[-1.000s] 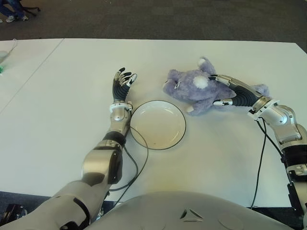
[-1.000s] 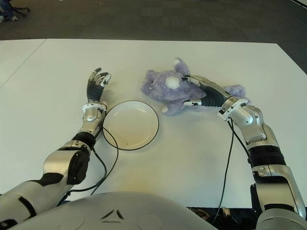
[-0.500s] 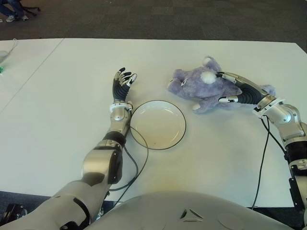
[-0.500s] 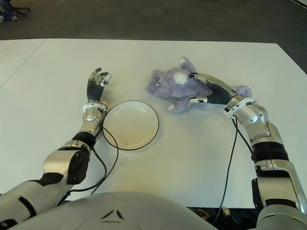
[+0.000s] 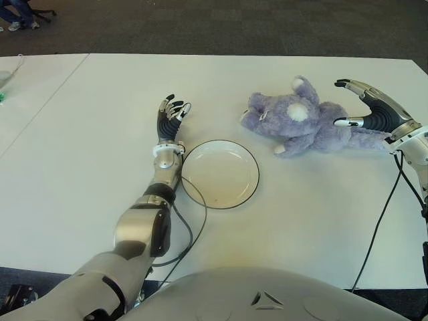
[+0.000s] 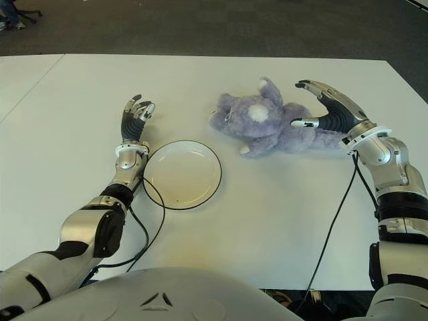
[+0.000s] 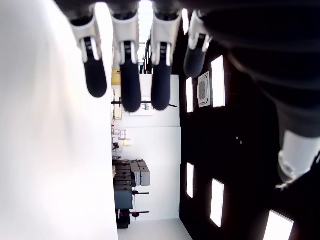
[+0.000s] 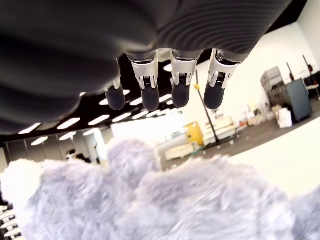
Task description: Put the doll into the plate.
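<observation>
- The doll [image 5: 304,124], a purple plush with a white patch on its head, lies on its side on the white desk [image 5: 301,221], in the right centre of the eye views.
- Its head points toward the frame's left and its body stretches toward the right edge.
- The plate [image 5: 220,174], white with a dark rim, sits flat on the desk at centre, below and left of the doll and apart from it; nothing lies in it.
- The right hand [image 5: 370,110] shows at the upper right, above the doll's rear end, fingers [image 8: 178,82] spread wide and holding nothing.
- Its thumb tip is just beside the plush's back; whether the two touch cannot be told.
- The right wrist view shows the straight fingertips with a clear gap above the purple fur.
- The left hand [image 5: 170,118] shows left of centre, just up and left of the plate, palm up on its edge with the fingers [image 7: 124,75] extended and loosely apart, holding nothing.
- A black cable [image 5: 194,221] loops on the desk from the left forearm past the plate's lower left rim.
- Another black cable [image 5: 374,227] hangs from the right wrist across the desk down and to the left, toward the near edge.
</observation>
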{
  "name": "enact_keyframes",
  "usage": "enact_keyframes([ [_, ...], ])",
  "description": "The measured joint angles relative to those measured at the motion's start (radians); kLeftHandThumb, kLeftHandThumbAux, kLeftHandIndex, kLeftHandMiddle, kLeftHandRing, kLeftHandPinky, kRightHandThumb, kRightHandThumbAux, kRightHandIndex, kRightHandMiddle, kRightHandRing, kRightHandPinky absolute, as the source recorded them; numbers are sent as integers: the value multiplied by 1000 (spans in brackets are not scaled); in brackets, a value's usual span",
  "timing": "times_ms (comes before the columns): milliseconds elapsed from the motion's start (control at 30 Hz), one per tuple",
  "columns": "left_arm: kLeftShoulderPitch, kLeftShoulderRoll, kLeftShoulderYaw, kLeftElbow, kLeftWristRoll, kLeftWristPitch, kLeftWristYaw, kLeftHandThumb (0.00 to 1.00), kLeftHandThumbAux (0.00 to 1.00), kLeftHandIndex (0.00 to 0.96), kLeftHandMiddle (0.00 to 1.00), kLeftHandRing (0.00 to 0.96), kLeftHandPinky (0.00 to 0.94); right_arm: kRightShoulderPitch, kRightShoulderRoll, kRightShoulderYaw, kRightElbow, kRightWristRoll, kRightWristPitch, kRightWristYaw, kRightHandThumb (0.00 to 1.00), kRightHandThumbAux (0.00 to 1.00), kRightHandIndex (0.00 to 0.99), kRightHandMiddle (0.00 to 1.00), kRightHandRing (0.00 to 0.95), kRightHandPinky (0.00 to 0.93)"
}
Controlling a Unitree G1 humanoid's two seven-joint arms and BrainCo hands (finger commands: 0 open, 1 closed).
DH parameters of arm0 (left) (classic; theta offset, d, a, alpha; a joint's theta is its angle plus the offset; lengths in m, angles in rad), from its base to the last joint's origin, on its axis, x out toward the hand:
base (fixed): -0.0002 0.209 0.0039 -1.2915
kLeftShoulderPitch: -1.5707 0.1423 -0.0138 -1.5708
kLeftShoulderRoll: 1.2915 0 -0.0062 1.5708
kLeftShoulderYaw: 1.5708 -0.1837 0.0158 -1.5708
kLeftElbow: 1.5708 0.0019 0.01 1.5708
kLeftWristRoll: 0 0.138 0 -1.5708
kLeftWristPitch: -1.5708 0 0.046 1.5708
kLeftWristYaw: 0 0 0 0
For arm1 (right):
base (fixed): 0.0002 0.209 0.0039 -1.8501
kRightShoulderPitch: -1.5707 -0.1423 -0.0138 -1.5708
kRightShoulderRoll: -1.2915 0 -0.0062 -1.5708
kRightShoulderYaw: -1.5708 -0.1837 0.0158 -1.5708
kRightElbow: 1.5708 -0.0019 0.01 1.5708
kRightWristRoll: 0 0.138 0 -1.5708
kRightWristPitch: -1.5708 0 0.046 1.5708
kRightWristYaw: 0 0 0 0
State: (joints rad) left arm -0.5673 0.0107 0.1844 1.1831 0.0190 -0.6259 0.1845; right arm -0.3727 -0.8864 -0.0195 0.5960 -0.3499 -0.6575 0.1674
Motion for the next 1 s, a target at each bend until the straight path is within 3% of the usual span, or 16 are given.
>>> enact_keyframes([
  [600, 0, 0, 5, 0, -1, -1, 0, 0, 576, 194, 323, 327, 298, -11, 0, -3, 64, 0, 0, -46, 57, 346, 3, 0, 0, 0],
  [1000, 0, 0, 3, 0, 0, -1, 0, 0, 551, 192, 319, 322, 298, -61, 1, -4, 151, 23, -2, -65, 110, 350, 30, 0, 0, 0],
])
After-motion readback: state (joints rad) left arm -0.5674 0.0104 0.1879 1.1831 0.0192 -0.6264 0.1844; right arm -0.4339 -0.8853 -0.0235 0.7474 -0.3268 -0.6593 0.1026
